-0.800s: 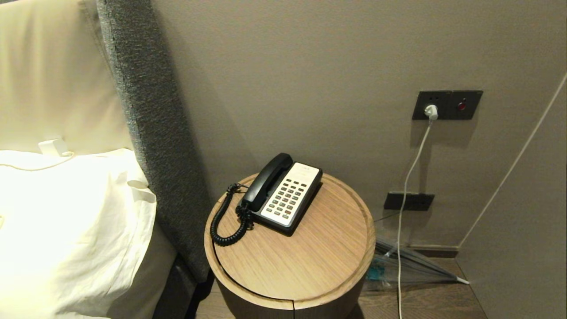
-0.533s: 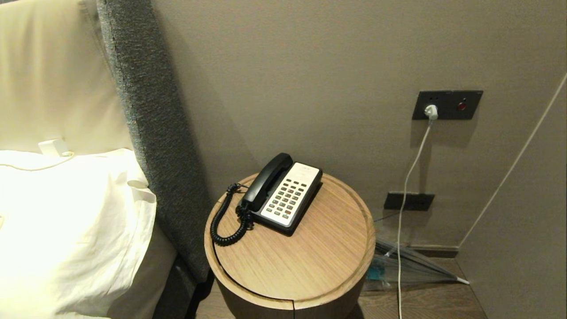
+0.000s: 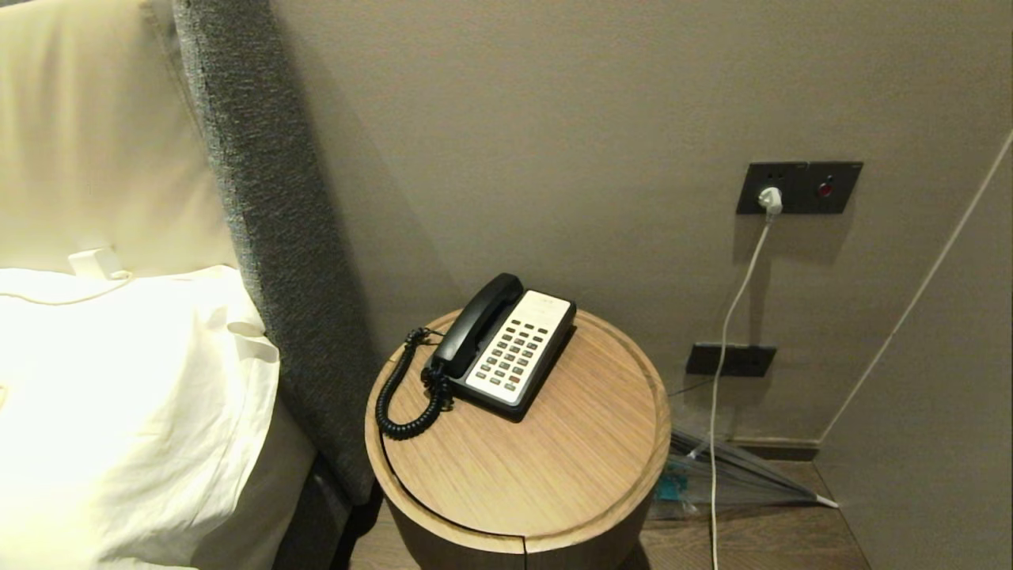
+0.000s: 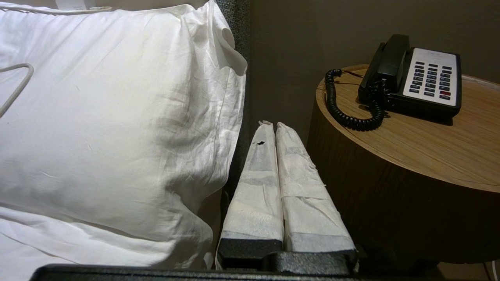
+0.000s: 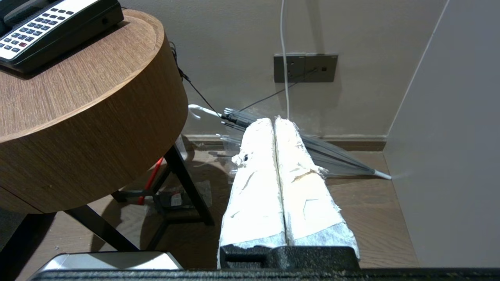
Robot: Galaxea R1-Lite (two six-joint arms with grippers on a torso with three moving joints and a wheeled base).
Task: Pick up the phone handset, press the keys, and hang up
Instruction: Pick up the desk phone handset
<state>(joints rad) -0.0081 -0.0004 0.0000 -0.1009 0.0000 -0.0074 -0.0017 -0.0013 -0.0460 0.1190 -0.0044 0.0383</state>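
The round table (image 3: 554, 467) holds the phone (image 3: 518, 352), and the phone handset (image 3: 475, 323) lies on the phone's left side. No step has begun. The left gripper (image 4: 272, 125) and right gripper (image 5: 274, 120) hang low beside the table, both clenched and empty. Next, one must rise and open over the handset.

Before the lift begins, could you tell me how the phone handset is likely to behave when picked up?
The phone handset looks like rigid plastic, so probably stiff. Its coiled cord will likely stretch and tug back. Smooth curved sides may slip.
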